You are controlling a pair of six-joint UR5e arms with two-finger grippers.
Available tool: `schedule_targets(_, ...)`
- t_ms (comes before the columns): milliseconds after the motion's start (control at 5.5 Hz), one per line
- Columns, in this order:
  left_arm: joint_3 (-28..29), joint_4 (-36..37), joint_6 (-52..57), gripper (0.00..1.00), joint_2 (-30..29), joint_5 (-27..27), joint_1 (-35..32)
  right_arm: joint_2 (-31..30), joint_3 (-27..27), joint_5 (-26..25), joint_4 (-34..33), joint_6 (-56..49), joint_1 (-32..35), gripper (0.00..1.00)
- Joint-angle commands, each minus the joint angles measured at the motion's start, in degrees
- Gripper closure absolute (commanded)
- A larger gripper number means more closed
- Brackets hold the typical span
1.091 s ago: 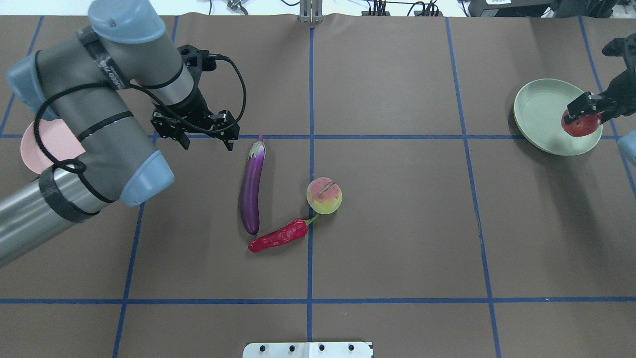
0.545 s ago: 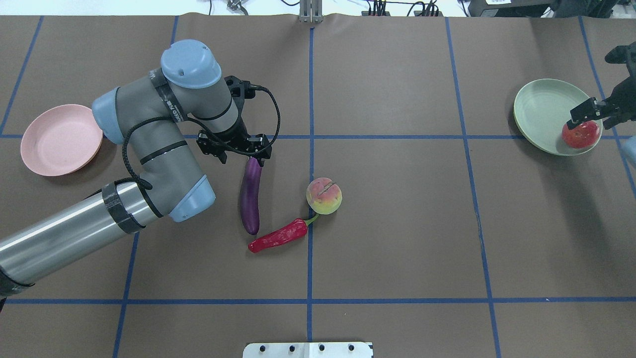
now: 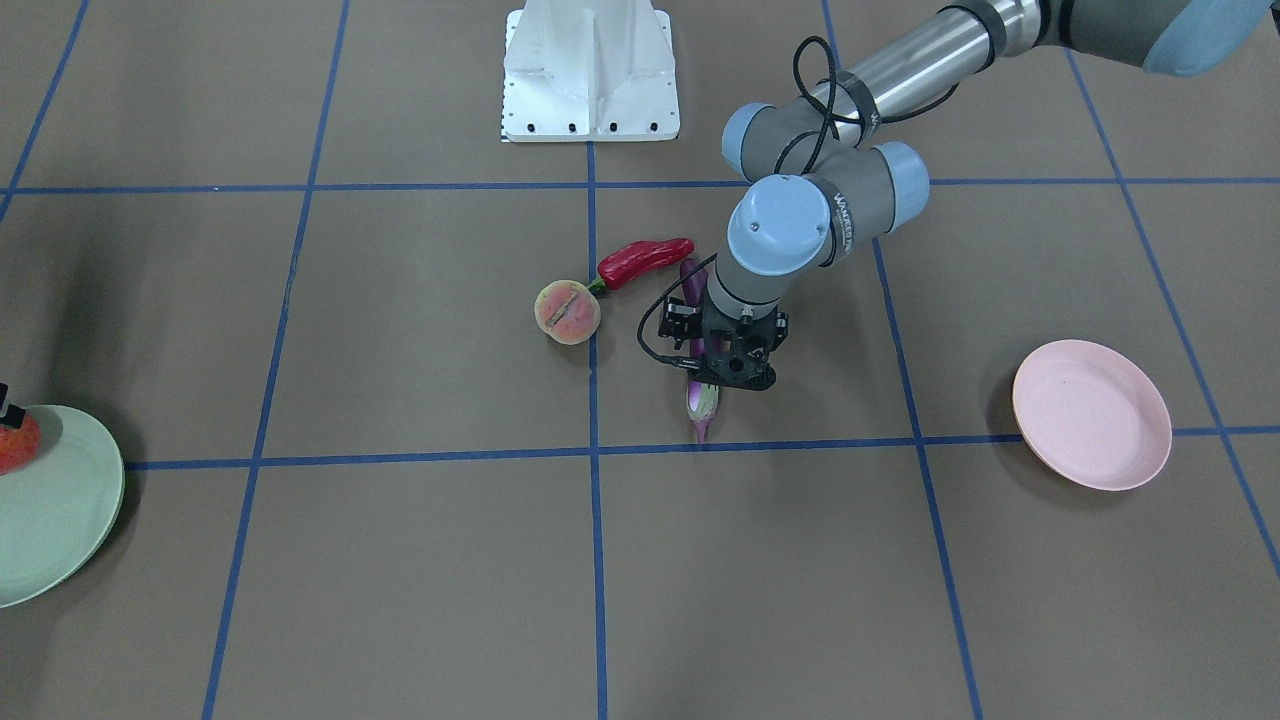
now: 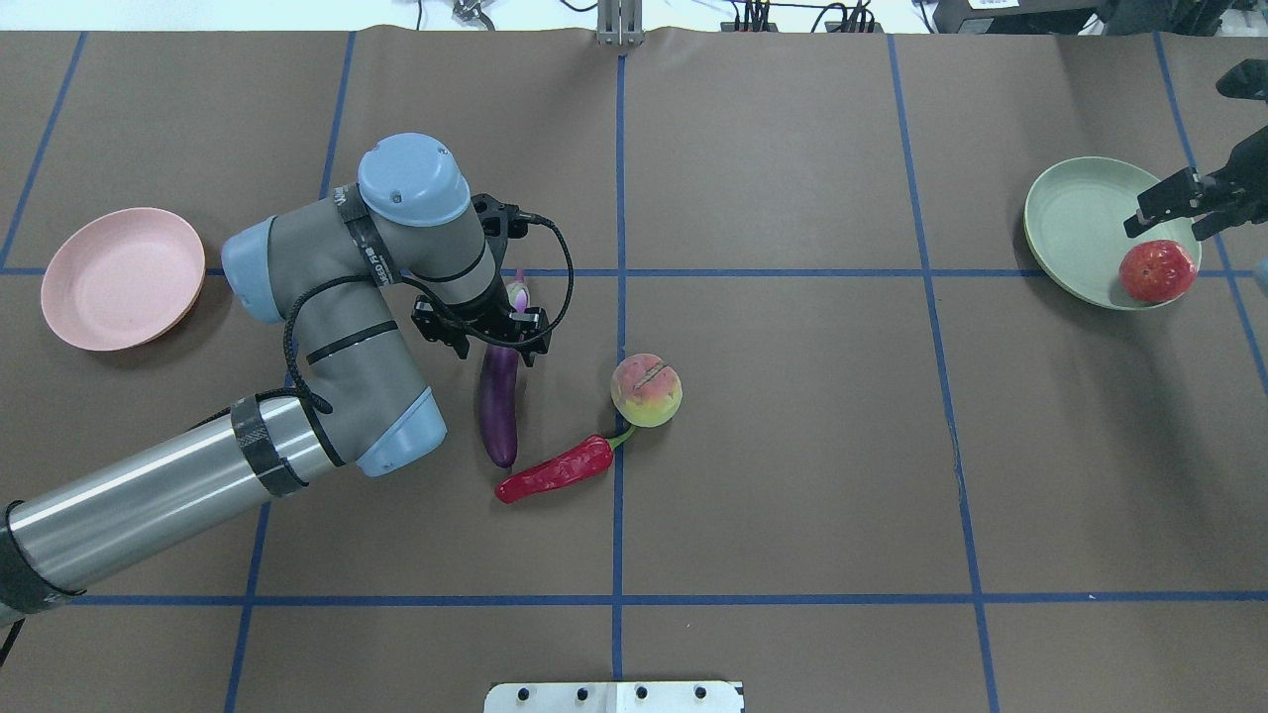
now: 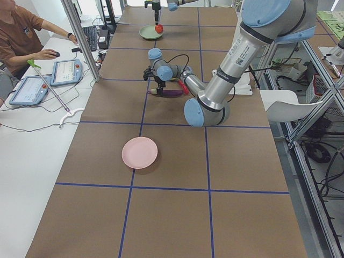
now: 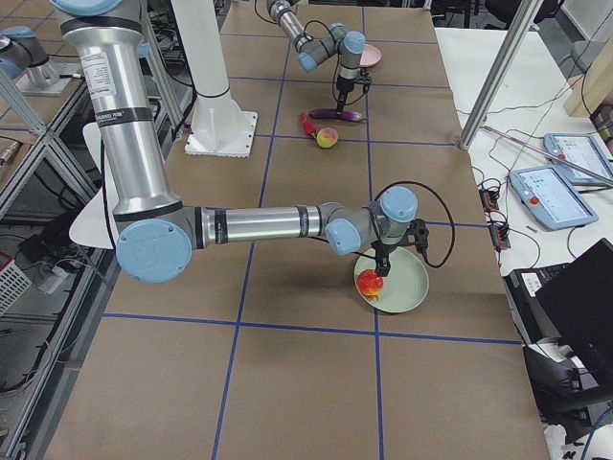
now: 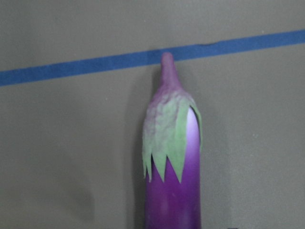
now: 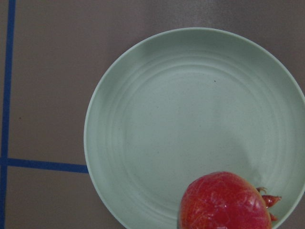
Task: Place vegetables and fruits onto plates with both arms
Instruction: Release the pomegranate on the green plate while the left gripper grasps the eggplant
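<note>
One of four placed: the pomegranate [image 4: 1154, 270] lies on the green plate [image 4: 1070, 213] beneath the released right gripper [image 4: 1176, 222], while the left gripper [image 4: 492, 349], grip not discernible, sits over the eggplant [image 4: 498, 406], with the peach [image 4: 646, 390] and chili [image 4: 555, 470] beyond it untouched.

- Eggplant [image 4: 498, 416]: upper body hidden beneath the left end effector [image 4: 496, 353] in the overhead view. Contact between fingers and skin cannot be told, though a gap appears to remain on each side. In the left wrist view the lower part of the body is cut off by the bottom edge.
- Pomegranate [image 8: 224, 202]: underside cut off by the bottom edge in the right wrist view; mostly lost at the left edge in the front view.
- Green plate [image 3: 60, 510]: clipped by the left edge in the front view.
- Right end effector [image 4: 1184, 213]: its arm is cut off at the overhead view's right edge.
- Chili [image 4: 555, 468], peach [image 4: 646, 390]: tiny in the right side view, details illegible.
- Person [image 5: 21, 32]: cut off at the left side view's corner.
</note>
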Motion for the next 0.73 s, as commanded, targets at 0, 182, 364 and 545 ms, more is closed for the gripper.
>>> schedule_targets(0,0.0,0.1,-0.1,0.92,0.1,0.0,0.3,0.7,3.1,0.7,-0.1,5.8,-0.3,0.0)
schedule_targets(182,-1.8,0.3,-0.3,1.0,0.2,-0.4,-0.2,0.7,6.7,1.2,-0.1,10.9,-2.4,0.0)
schedule_targets(364,-5.4,1.4,-0.5,1.0,0.7,-0.7,-2.9,0.9,11.3,0.6,0.1,20.5,-6.5,0.0)
schedule_targets(545,-7.1,4.0,0.2,1.0,2.7,-4.0,-8.6,2.3,15.1,0.4,0.5,28.3,-9.8,0.0)
